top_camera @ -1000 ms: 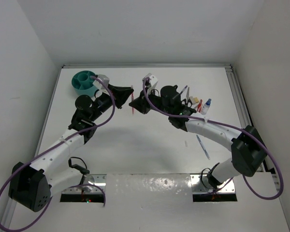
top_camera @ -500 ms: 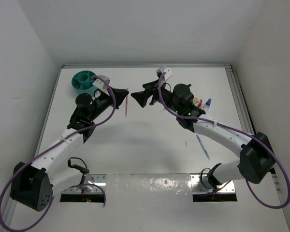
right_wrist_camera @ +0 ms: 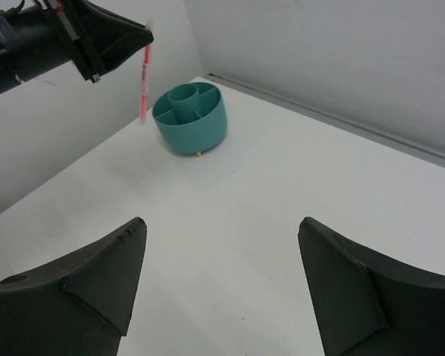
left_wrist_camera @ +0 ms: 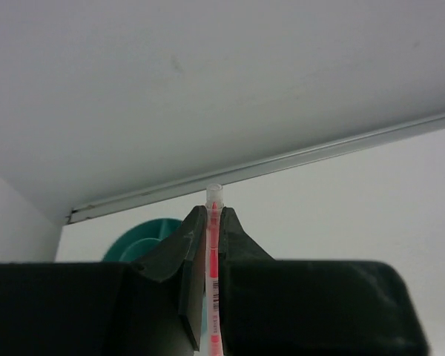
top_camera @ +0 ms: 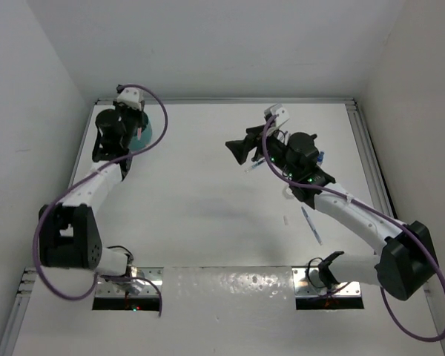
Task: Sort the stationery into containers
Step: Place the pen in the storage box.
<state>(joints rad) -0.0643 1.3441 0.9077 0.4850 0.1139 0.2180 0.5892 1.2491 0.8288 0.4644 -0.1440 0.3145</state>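
Left fingers (left_wrist_camera: 195,236) are clamped together on the red pen (right_wrist_camera: 143,74), gripping it near its top end. The pen hangs upright, long axis vertical, free tip pointing down.

The relation that matters is tip versus rim. In the right wrist view the pen's lower tip sits about level with the rim of the teal organiser (right_wrist_camera: 189,119), just at its left side. The top view puts the left arm over the organiser's left edge, at the far left corner of the tabletop (right_wrist_camera: 282,193). We can't tell whether the tip is over a compartment or just outside the wall.

We judge the next move needs a small shift toward the organiser's middle, then a lowering or release. That way the pen drops into a compartment and doesn't clip the rim or a divider.

Only the left arm is near. Right fingers (right_wrist_camera: 96,285) are spread wide and hold nothing, hovering over mid-tabletop, well apart from the organiser and facing it. Nothing stands between pen and organiser.

A blue pen (top_camera: 311,225) lies on the tabletop beside the right arm, not yet sorted. More small items sit behind that arm, mostly hidden.
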